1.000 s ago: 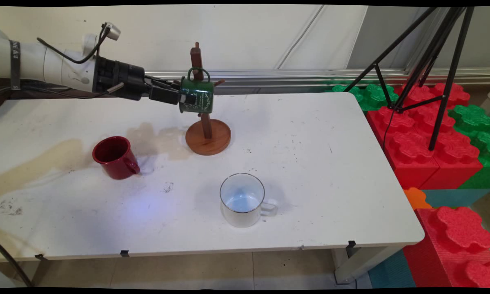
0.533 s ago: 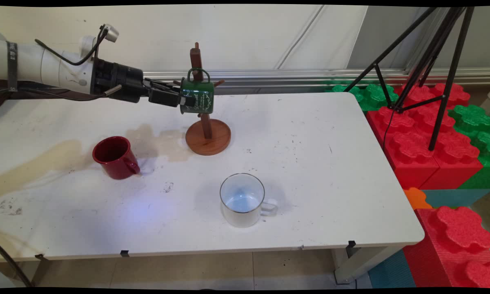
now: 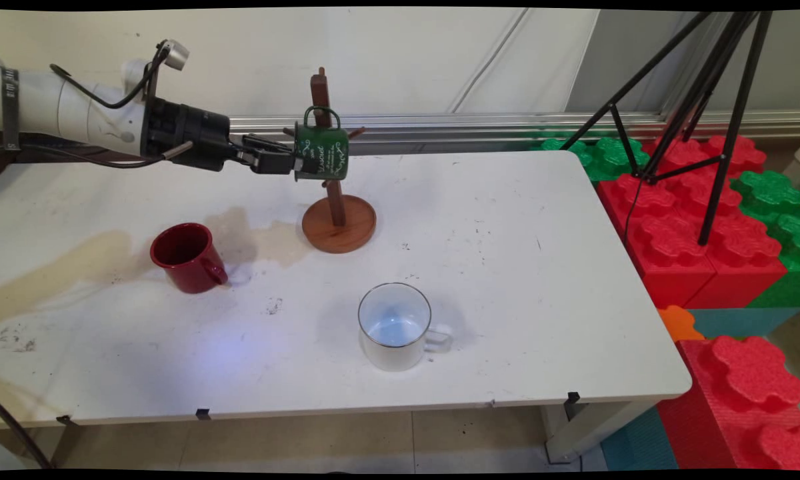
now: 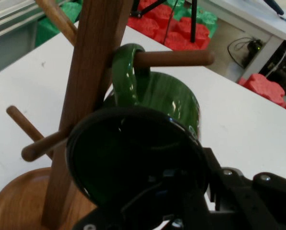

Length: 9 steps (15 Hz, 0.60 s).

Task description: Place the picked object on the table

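Observation:
My gripper (image 3: 298, 162) reaches in from the left and is shut on the rim of a green mug (image 3: 323, 153), which it holds on its side against a wooden mug tree (image 3: 337, 200). In the hand view the green mug (image 4: 133, 163) fills the middle, its mouth facing the camera. Its handle (image 4: 126, 72) is looped over a wooden peg (image 4: 176, 58) of the tree's post (image 4: 85, 96). One finger of the gripper (image 4: 203, 191) is inside the mug and one is outside its wall.
A red mug (image 3: 188, 257) stands front left of the tree, and a white mug (image 3: 395, 327) stands nearer the table's front. The white table (image 3: 507, 267) ends at right, where a black tripod (image 3: 707, 120) stands on red and green foam blocks (image 3: 693, 227).
The gripper has closed on the green mug.

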Motion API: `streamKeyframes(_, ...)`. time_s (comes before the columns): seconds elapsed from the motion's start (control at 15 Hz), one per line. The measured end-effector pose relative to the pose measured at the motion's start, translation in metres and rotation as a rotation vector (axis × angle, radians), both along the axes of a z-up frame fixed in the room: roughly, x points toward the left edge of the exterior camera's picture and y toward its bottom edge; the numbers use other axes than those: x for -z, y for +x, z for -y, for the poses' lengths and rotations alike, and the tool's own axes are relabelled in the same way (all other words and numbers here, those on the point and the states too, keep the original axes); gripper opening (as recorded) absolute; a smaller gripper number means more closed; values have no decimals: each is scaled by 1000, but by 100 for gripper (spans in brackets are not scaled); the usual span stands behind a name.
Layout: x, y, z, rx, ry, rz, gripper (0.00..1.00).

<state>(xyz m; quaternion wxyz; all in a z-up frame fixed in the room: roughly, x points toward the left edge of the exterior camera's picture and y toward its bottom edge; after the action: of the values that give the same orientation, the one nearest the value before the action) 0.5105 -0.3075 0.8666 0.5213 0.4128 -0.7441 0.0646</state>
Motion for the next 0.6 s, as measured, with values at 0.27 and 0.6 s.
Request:
streamKeyframes(0.27, 0, -1, -3, 16, 5, -3, 0)
streamKeyframes(0.6, -2, -2, -7, 29, 7, -6, 0)
